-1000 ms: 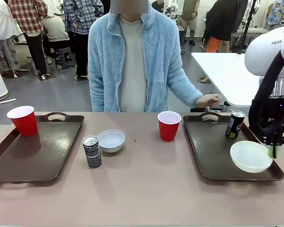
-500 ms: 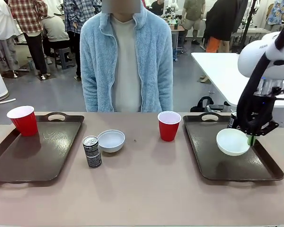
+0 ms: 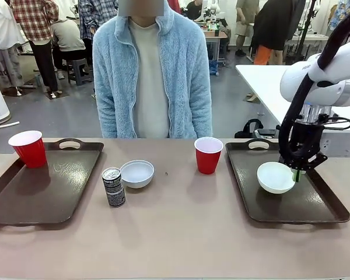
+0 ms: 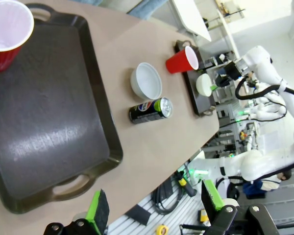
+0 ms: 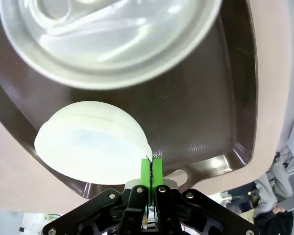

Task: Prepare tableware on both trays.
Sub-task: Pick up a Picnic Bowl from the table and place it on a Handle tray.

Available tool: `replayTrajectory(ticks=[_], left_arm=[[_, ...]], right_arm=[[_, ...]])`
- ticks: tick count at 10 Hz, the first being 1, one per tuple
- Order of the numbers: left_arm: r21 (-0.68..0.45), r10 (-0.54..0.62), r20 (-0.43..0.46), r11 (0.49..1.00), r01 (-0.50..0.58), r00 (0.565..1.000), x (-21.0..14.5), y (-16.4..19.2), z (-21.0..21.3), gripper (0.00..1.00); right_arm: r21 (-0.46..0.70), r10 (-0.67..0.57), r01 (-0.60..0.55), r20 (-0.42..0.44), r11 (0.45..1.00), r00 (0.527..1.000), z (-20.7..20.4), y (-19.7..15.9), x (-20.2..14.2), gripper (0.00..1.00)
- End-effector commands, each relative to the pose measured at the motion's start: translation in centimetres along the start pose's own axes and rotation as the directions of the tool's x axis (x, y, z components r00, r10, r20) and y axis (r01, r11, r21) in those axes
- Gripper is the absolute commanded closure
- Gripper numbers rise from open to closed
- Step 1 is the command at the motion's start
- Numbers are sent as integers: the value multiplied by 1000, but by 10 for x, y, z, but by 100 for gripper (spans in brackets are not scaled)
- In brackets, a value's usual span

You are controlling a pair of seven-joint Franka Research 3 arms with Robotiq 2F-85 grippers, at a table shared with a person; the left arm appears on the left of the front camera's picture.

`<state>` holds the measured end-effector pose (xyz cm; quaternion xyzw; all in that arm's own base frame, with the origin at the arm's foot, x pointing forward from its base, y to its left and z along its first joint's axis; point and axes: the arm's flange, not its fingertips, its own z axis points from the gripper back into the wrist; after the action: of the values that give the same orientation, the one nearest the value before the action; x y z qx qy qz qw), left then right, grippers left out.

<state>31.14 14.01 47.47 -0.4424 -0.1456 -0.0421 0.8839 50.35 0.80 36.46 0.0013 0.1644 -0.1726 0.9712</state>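
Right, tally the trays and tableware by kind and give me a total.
Trays: 2
Red cups: 2
White bowls: 2
Cans: 2 (the second shows its top, close up, in the right wrist view)
Total: 8

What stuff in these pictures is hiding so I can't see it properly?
1. Front view: the right gripper hides the can on the right tray.
2. Right wrist view: that can's top is blurry and cut off by the top edge, so its label can't be read.
3. Front view: the table hides the person's hands.
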Motion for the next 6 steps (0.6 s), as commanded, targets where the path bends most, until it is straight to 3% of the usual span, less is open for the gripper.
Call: replayTrajectory(ticks=[1, 3, 4, 5, 6], left_arm=[[-18, -9, 11, 1000, 9, 1000, 0, 0, 1, 0], [-18, -9, 11, 1000, 9, 1000, 0, 0, 1, 0], [-18, -9, 11, 1000, 9, 1000, 0, 0, 1, 0], [-18, -9, 11, 1000, 9, 1000, 0, 0, 1, 0], [-18, -9, 11, 1000, 9, 1000, 0, 0, 1, 0]], right_arm=[[13, -25, 26, -44, 1000, 999, 1, 5, 11, 99], [22, -18, 19, -69, 1000, 997, -1, 4, 14, 99], [29, -10, 12, -74, 1000, 997, 1, 4, 12, 62], [30, 0, 2, -71, 1000, 997, 5, 4, 7, 39], [34, 10, -8, -59, 999, 998, 11, 3, 2, 2]])
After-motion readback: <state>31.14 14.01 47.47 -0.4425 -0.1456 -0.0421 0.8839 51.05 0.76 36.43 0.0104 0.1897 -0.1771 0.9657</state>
